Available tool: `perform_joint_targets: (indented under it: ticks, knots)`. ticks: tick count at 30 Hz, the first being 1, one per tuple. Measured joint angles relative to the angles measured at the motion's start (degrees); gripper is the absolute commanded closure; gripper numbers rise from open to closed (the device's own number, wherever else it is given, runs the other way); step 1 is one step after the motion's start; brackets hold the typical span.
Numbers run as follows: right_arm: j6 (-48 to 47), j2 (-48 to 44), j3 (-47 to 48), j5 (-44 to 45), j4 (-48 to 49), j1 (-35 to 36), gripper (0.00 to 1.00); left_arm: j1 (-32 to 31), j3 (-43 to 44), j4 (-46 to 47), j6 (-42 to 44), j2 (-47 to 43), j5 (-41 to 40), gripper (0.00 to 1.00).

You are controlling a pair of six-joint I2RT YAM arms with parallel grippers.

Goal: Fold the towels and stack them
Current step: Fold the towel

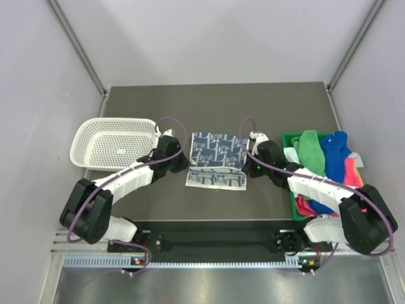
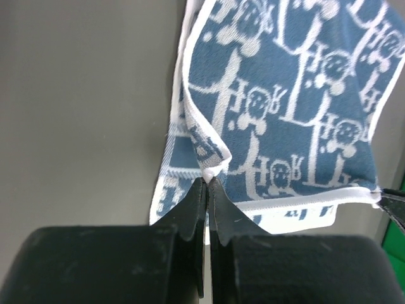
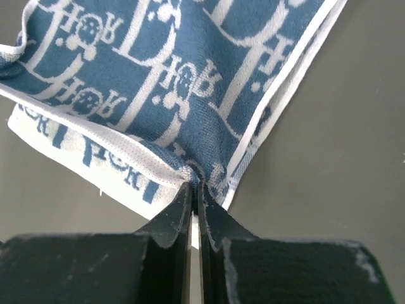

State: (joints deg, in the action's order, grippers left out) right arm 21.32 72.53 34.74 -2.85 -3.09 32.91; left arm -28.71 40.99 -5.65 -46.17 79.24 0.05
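Step in hand, by my judgement: the first fold of the blue-and-white patterned cloth towel [image 1: 216, 158], which lies at the centre of the dark worktop [image 1: 215, 104]. My left gripper [image 2: 207, 180] is clamped on its left corner and my right gripper [image 3: 195, 183] on its right corner. A pale strip of the lower layer shows uncovered. The next move calls for carrying both corners evenly until the hems align, then releasing. The other coloured towels [image 1: 319, 155] lie in the green plastic bin [image 1: 286, 135].
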Motion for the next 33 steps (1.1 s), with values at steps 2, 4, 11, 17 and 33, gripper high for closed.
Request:
perform_joint_targets:
  ticks: [2,4,11,17,33]
  knots:
    - [0.31,-0.09,-0.39,0.04,-0.02,0.33,1.0,-0.33,-0.87,-0.02,-0.2,0.0,0.0,1.0]
    - [0.59,-0.22,-0.81,0.07,0.02,0.63,1.0,-0.63,-1.92,0.02,-0.28,-0.02,-0.02,1.0]
    - [1.42,-1.36,-2.16,0.2,0.02,1.79,1.0,-1.51,-4.76,0.02,-0.79,-1.25,-0.02,1.0]
    - [1.95,-2.34,-3.72,0.37,0.15,2.21,0.99,-1.99,-5.09,0.07,-1.18,-2.01,-0.17,1.0]
    - [3.91,-7.78,-7.76,1.16,-1.73,4.09,0.64,-2.84,-8.87,-1.68,-2.03,-7.32,-0.72,0.62]
